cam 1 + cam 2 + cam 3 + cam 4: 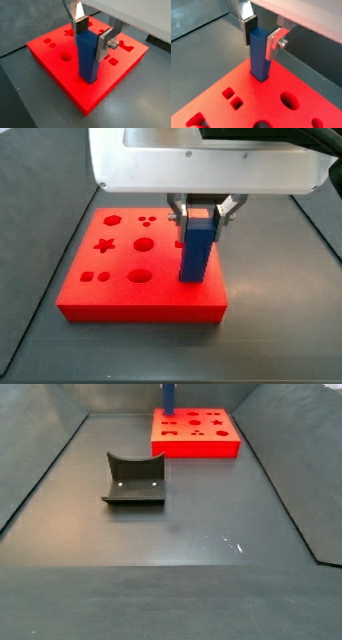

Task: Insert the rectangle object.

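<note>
The rectangle object is a slim blue bar [87,57]. It stands upright with its lower end in a hole near one edge of the flat red block [50,62]. It shows in both wrist views [260,55] and in a side view [198,248]. My gripper [92,35] is straight above the block, also seen in a side view [202,216]. Its silver fingers [104,46] close on the bar's top end, one on each side. In the far side view only a bit of the bar [170,396] shows above the red block [195,432].
The red block [134,278] has several other shaped holes: a star, circles and small squares. The dark fixture [134,480] stands on the grey floor well away from the block. Sloping dark walls [47,454] bound the floor.
</note>
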